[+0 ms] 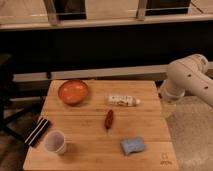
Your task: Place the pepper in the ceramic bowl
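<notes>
You have the pepper (108, 119) lying flat on the wooden table (80, 150), close to the middle of the top, its length running roughly front to back. It touches nothing else. The ceramic bowl (73, 92) sits apart from it, near the far left corner, with nothing inside it. Just beyond the pepper and slightly to its right you see a white tube (123, 100) lying on its side, running left to right. A white paper cup (55, 142) stands upright near the front left, and beside it, at the table's left edge, lies a flat black object with two pale stripes (38, 131), partly overhanging. A blue sponge (132, 146) rests toward the front right, near the pepper but not touching it. Your arm (187, 75) shows as white rounded segments off the table's right side, well away from the pepper. The gripper itself is in view, just past the table's right edge. Its jaws are spread wide and grip nothing, since every item rests on the table.
</notes>
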`<move>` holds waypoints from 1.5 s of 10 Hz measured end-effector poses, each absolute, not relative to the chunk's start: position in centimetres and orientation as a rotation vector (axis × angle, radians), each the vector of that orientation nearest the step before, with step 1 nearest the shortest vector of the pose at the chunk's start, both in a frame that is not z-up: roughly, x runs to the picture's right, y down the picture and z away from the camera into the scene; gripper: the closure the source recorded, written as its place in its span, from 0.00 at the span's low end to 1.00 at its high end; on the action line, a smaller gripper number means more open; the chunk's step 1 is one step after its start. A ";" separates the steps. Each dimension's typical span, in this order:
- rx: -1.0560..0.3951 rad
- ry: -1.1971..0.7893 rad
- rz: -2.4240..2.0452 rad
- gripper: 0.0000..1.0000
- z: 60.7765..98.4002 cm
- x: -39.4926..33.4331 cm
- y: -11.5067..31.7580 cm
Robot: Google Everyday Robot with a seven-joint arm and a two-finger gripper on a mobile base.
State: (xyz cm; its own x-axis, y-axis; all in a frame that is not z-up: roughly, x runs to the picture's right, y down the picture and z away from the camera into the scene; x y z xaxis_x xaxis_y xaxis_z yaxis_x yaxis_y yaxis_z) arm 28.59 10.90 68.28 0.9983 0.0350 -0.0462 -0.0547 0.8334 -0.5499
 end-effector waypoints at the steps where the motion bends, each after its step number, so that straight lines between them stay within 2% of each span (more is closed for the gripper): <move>1: -0.584 0.032 0.037 0.20 68.3 28.2 11.1; 11: -0.576 -0.055 -0.167 0.20 70.9 15.3 12.4; 15: -0.571 -0.085 -0.225 0.20 71.5 13.8 13.3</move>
